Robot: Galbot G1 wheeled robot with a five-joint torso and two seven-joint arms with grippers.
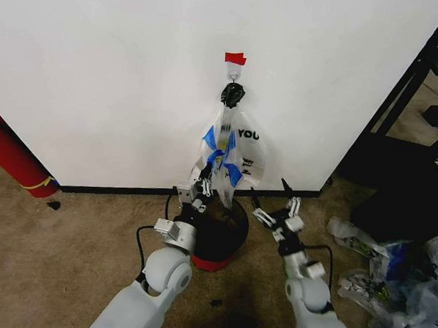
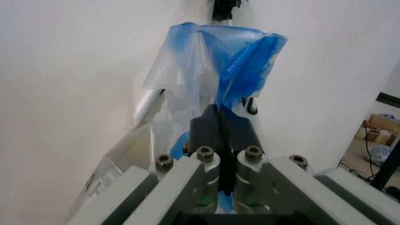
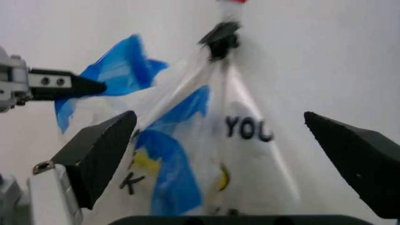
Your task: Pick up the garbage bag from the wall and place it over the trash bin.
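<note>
Low down, left tool (image 1: 202,186) pinches the garbage bag (image 1: 221,151), right tool (image 1: 274,198) gapes, trash bin (image 1: 226,234) half-hidden.

right gripper (image 3: 225,145) jaws spread | garbage bag (image 3: 181,154) between | left gripper (image 3: 93,86) pinching bag

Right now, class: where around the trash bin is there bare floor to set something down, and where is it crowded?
Bare carpet lies between the red cylinder and the trash bin. It is crowded at the bin: the left gripper pinches the garbage bag, and the right gripper is open beside it. Loose bags clutter the right.
</note>
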